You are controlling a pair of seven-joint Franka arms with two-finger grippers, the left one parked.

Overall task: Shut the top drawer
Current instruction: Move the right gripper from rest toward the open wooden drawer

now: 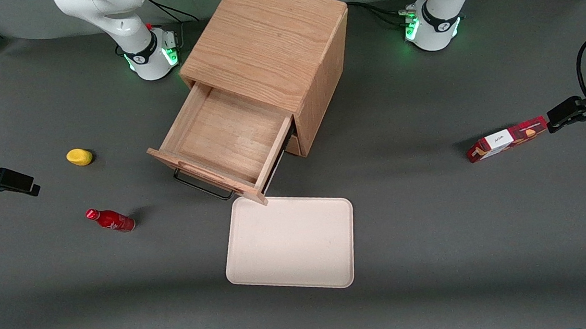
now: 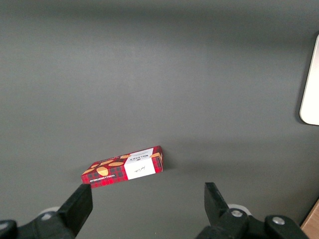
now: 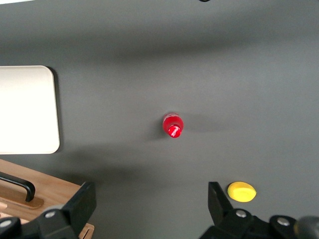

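The top drawer [image 1: 228,138] is a shallow light-oak tray with visible grain and a thin black wire handle [image 1: 201,186]. It stands pulled well out of the boxy wooden cabinet [image 1: 267,41], its front corner over a smooth cream tray [image 1: 291,243]. The gripper [image 3: 149,209] hangs well apart from it, toward the working arm's end of the table, fingers spread and holding nothing.

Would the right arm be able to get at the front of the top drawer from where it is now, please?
Probably yes. The gripper hangs open above the table toward the working arm's end, and the top drawer stands pulled out, its black handle exposed. Only bare table lies between them; the red bottle and yellow object stand aside.
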